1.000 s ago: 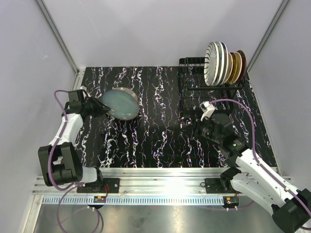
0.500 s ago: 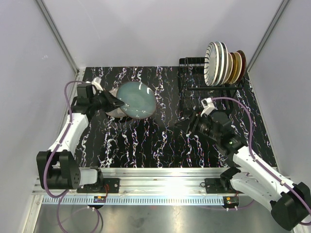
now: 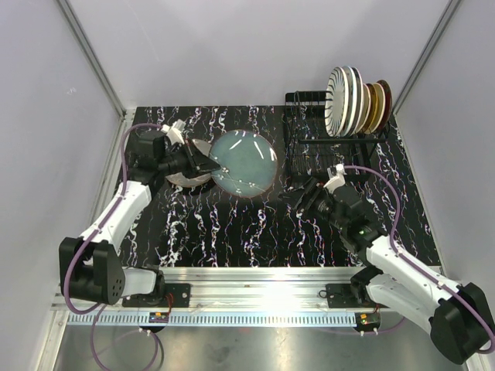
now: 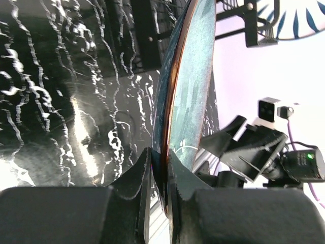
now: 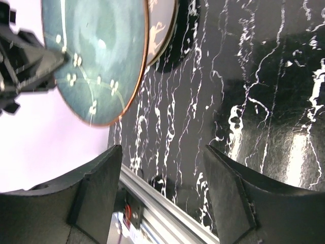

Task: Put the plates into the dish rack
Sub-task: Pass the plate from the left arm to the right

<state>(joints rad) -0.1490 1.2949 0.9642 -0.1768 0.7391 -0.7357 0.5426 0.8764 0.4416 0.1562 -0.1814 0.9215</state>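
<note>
My left gripper [image 3: 206, 160] is shut on the near rim of a blue-grey plate [image 3: 244, 164] with a brown edge and holds it lifted over the table's middle. In the left wrist view the plate [image 4: 189, 76] stands edge-on between the fingertips [image 4: 140, 170]. A patterned plate [image 3: 184, 176] lies on the table below the left gripper. My right gripper [image 3: 294, 198] stands open and empty, facing the held plate [image 5: 96, 51] from the right, a short way off. The black wire dish rack [image 3: 309, 143] at the back right holds several upright plates [image 3: 354, 100].
The table [image 3: 232, 224] has a black marbled top. White walls close in the back and both sides. An aluminium rail [image 3: 255, 278] runs along the near edge, also in the right wrist view [image 5: 162, 223]. The rack's front slots [image 3: 298, 162] hold nothing.
My left arm has carried the blue-grey plate rightward from the back left to the table's middle. My right gripper has stayed in about the same place.
</note>
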